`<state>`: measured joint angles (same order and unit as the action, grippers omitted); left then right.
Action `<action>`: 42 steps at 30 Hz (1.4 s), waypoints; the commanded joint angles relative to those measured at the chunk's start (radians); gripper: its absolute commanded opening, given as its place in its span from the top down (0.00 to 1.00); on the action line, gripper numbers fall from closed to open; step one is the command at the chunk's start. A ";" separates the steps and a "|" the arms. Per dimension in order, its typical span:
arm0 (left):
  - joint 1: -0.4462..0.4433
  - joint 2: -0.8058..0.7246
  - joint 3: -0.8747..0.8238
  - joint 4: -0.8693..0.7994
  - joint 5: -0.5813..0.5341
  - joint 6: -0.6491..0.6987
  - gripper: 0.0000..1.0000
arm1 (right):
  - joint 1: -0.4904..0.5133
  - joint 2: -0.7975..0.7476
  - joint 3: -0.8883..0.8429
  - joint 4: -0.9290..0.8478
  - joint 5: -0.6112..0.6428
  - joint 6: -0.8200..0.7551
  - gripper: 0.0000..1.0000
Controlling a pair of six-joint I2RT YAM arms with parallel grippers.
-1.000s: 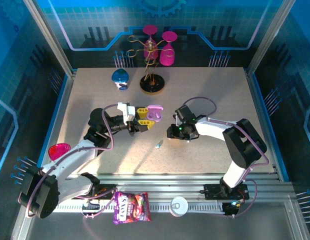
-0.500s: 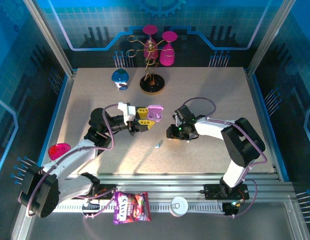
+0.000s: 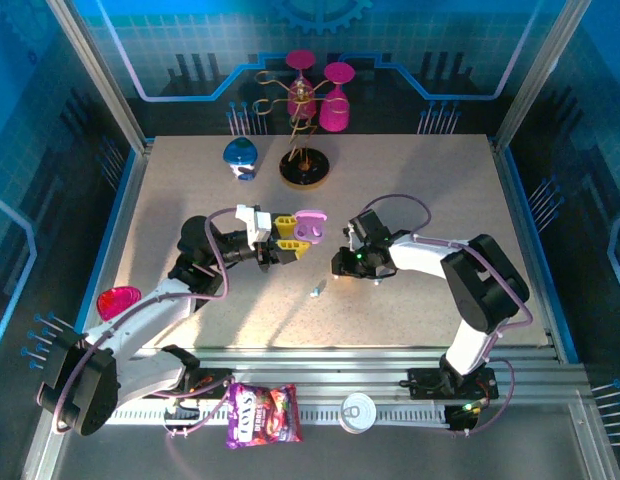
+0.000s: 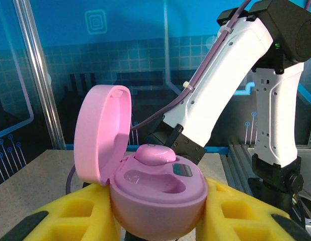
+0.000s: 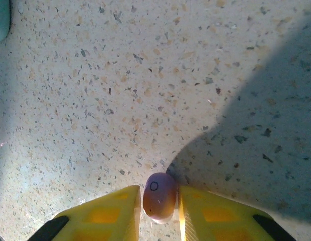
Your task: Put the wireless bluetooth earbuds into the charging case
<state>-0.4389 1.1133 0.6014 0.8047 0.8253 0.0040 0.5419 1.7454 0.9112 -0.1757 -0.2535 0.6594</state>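
Your right gripper (image 5: 159, 195) has just narrowed its fingers onto the pink earbud (image 5: 158, 198) lying on the table (image 5: 145, 75), so it looks ready to lift toward the open pink case (image 4: 155, 193) clamped in your left gripper (image 4: 155, 216).

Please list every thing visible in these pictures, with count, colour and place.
pink charging case: one, pink, lid open, held by the left gripper
pink earbuds: two, pink; one seated in that case, the other held by the right gripper
pale blue earbuds: two, pale blue, middle of the table
blue case: one, blue, table's far left
glass stand: one, dark base, table's far edge
glasses: two, magenta, on the stand
snack bag: one, purple, on the near rail
white disc: one, white, near rail
left gripper: one, yellow fingers, shut on the case
right gripper: one, yellow fingers, around an earbud
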 commanded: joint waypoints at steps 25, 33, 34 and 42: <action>-0.007 0.047 0.016 0.063 -0.047 0.033 0.72 | -0.011 -0.149 -0.001 -0.122 0.196 -0.024 0.82; -0.014 0.177 0.011 0.144 -0.152 0.071 0.72 | 0.004 -0.352 0.009 -0.253 0.429 0.006 0.82; -0.019 0.199 0.012 0.153 -0.172 0.082 0.72 | 0.008 -0.383 0.012 -0.259 0.437 0.006 0.82; -0.079 0.405 -0.005 0.355 -0.368 0.117 0.73 | 0.077 -0.525 0.091 -0.293 0.484 -0.019 0.82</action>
<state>-0.5041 1.4712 0.6014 1.0096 0.5560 0.0898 0.5880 1.2610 0.9539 -0.4416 0.1856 0.6506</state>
